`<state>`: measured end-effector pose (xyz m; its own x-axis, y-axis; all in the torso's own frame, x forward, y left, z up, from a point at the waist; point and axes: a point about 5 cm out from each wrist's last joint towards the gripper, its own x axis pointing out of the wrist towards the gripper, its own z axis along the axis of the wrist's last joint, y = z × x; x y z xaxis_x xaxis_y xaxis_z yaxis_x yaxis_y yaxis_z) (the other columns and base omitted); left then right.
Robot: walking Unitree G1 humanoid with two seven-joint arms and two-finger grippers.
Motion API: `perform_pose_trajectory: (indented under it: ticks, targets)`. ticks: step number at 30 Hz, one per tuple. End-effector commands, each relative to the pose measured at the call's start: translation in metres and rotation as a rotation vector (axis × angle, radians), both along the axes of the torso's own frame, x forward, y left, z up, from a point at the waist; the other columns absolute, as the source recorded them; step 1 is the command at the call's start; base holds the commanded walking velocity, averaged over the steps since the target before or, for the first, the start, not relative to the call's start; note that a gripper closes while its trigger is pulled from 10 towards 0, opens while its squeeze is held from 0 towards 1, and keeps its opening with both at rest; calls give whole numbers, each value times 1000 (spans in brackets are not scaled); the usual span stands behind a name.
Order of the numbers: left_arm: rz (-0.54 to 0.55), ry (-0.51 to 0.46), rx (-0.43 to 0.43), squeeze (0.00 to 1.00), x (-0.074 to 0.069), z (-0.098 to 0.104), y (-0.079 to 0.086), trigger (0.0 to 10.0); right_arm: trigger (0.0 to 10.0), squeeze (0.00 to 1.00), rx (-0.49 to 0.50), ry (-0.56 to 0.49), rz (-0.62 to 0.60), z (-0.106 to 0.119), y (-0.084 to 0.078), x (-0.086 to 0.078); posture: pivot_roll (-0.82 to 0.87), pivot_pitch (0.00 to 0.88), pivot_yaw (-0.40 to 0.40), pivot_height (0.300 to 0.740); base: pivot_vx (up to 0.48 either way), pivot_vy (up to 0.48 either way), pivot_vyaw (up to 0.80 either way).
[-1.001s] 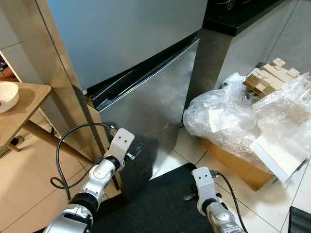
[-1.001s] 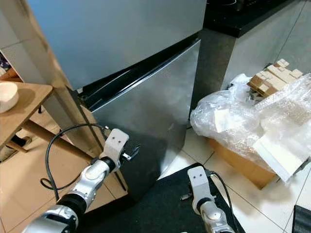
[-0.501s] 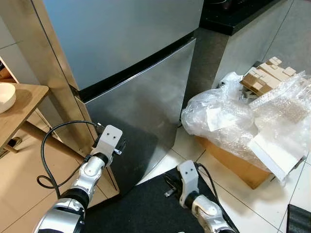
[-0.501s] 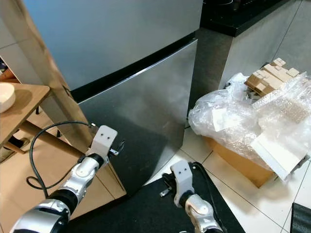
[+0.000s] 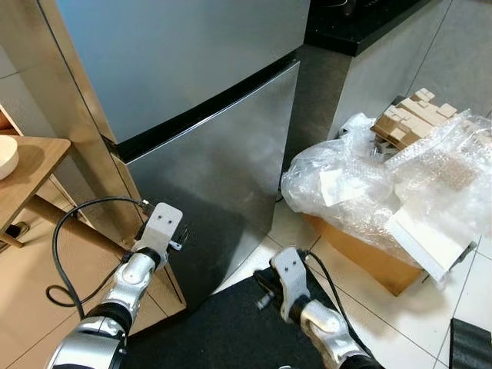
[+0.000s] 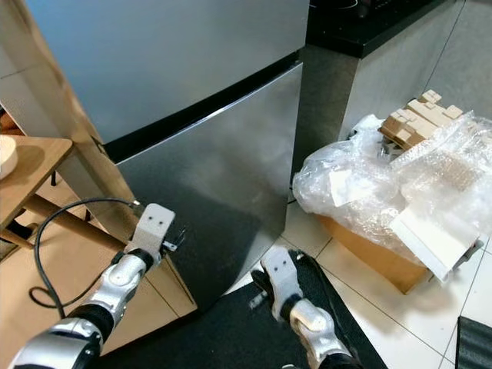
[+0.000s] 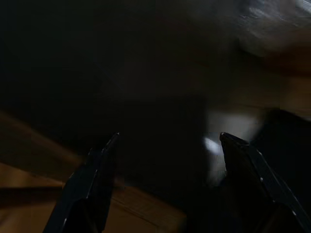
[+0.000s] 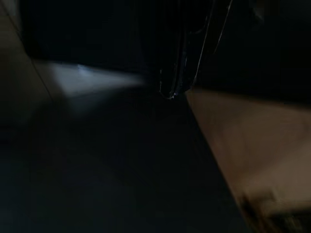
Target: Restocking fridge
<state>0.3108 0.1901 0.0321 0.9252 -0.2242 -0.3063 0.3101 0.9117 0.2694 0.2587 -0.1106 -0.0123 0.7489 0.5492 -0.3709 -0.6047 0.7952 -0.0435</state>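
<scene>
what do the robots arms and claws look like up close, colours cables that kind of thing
Both arms are jointed silver metal with black bands at the joints. Each wrist carries a pale grey, boxy plate with small round holes. A black cable loops loosely out from the left arm and another runs along the right arm. The left claw has two long, tapered black fingers.

fridge (image 5: 207,100): brushed silver doors, black band between them
mat (image 5: 231,330): black
cardboard box (image 5: 361,257): brown
bubble wrap (image 5: 384,181): clear
floor tiles (image 5: 461,292): pale
</scene>
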Motion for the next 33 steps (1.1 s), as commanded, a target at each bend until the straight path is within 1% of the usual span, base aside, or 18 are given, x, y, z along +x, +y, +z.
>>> perform_pose_trajectory:
  ticks: [1,3,4,5,7,8,9,10,12,13,15,16,18,20,21,24,29,33]
  targets:
    - [-72,185,-34,0,-26,-33,-9,10000,10000,0,-85,85,-24,-16,-6,-11,-83,109,38,719,0,0,0]
    - [-72,185,-34,0,-26,-33,-9,10000,10000,0,-85,85,-24,-16,-6,-11,-83,109,38,719,0,0,0]
    - [-95,251,-28,0,-37,-44,-12,10000,10000,0,-108,111,-47,-20,-10,-14,-85,104,38,719,0,0,0]
    - [-95,251,-28,0,-37,-44,-12,10000,10000,0,-108,111,-47,-20,-10,-14,-85,104,38,719,0,0,0]
    - [-97,454,39,0,-73,-78,-13,10000,10000,0,-128,165,-125,-28,-22,-20,-85,98,33,719,0,0,0]
    - [-63,502,47,0,-86,-88,-12,10000,10000,0,-142,194,-168,-32,-28,-23,-82,92,28,719,0,0,0]
    - [-12,527,42,0,-96,-95,-11,10000,10000,0,-149,218,-211,-35,-34,-25,-77,88,25,719,0,0,0]
    - [-12,527,42,0,-96,-95,-11,10000,10000,0,-149,218,-211,-35,-34,-25,-77,88,25,719,0,0,0]
    - [98,523,27,0,-107,-101,-5,10000,10000,0,-182,245,-283,-39,-46,-27,-72,84,21,719,0,0,0]
    - [98,523,27,0,-107,-101,-5,10000,10000,0,-182,245,-283,-39,-46,-27,-72,84,21,719,0,0,0]
    - [242,474,1,0,-113,-102,4,10000,10000,0,-208,258,-363,-40,-57,-28,-62,71,7,719,0,0,0]
    - [242,474,1,0,-113,-102,4,10000,10000,0,-208,258,-363,-40,-57,-28,-62,71,7,719,0,0,0]
    - [300,454,-18,0,-114,-101,7,10000,10000,0,-212,261,-388,-40,-61,-29,-62,71,7,719,0,0,0]
    - [429,400,-117,0,-113,-98,12,10000,10000,0,-202,276,-424,-40,-65,-28,-56,57,-1,719,0,0,0]
    - [457,402,-146,0,-113,-98,13,10000,10000,0,-199,276,-427,-40,-64,-26,-56,51,-4,719,0,0,0]
    - [445,401,-155,0,-111,-98,11,10000,10000,0,-230,241,-408,-35,-60,-19,-58,38,-5,719,0,0,0]
    - [482,415,-178,0,-110,-98,11,10000,10000,0,-239,242,-419,-35,-59,-18,-60,23,-4,719,0,0,0]
    - [483,409,-157,0,-109,-97,10,10000,10000,0,-249,252,-426,-36,-58,-19,-62,5,-5,719,0,0,0]
